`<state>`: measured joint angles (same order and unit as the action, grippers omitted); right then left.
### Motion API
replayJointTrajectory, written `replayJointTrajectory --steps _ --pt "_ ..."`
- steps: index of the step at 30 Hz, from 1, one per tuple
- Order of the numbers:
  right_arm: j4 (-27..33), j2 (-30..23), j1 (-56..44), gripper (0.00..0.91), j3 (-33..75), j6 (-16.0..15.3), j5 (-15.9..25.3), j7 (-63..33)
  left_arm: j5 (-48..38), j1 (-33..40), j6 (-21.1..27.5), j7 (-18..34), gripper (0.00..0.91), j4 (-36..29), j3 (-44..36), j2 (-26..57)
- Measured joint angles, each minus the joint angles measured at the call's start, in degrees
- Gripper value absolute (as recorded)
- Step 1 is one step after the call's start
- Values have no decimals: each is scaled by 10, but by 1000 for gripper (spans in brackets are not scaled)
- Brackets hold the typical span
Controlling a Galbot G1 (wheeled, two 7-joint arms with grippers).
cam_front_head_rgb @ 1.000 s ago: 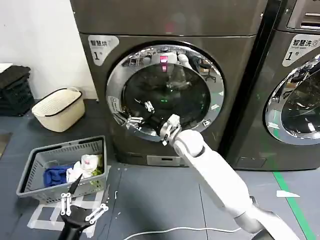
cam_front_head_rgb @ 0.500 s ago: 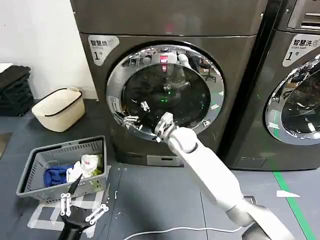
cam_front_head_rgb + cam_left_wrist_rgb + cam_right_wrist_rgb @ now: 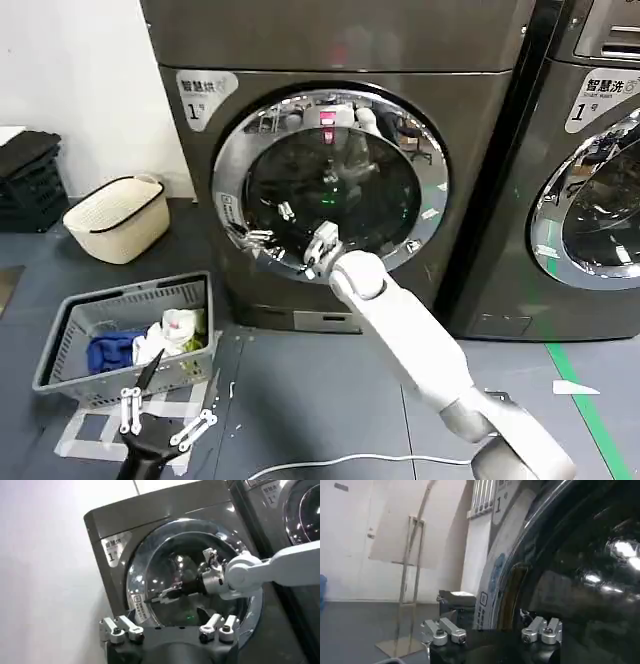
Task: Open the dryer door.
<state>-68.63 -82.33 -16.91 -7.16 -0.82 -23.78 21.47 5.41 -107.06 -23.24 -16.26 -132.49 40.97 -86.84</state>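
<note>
The dryer door (image 3: 330,180) is a round dark glass window in a chrome ring on the grey machine marked 1, and it sits flush against the front. My right gripper (image 3: 268,224) reaches to the door's lower left rim and is open, one finger over the glass and one at the chrome ring. In the right wrist view the right gripper (image 3: 492,632) straddles the ring's edge beside the dark glass of the door (image 3: 580,570). From the left wrist view I see the door (image 3: 190,560) with the right gripper (image 3: 161,594) against it. My left gripper (image 3: 165,412) hangs low, open and empty (image 3: 170,630).
A grey laundry basket (image 3: 70,325) with clothes stands on the floor at the left, a cream basket (image 3: 115,215) behind it. A second machine (image 3: 590,180) stands to the right. A white cable (image 3: 350,460) lies on the floor.
My right arm has stretched further toward the door, and its gripper has slid left and slightly up along the lower left rim. The left arm has not moved.
</note>
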Motion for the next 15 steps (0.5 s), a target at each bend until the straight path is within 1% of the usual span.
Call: replayJointTrajectory --steps 15 --pt "50 -26 24 907 -2 11 13 10 5 -7 -6 0 907 -6 0 -4"
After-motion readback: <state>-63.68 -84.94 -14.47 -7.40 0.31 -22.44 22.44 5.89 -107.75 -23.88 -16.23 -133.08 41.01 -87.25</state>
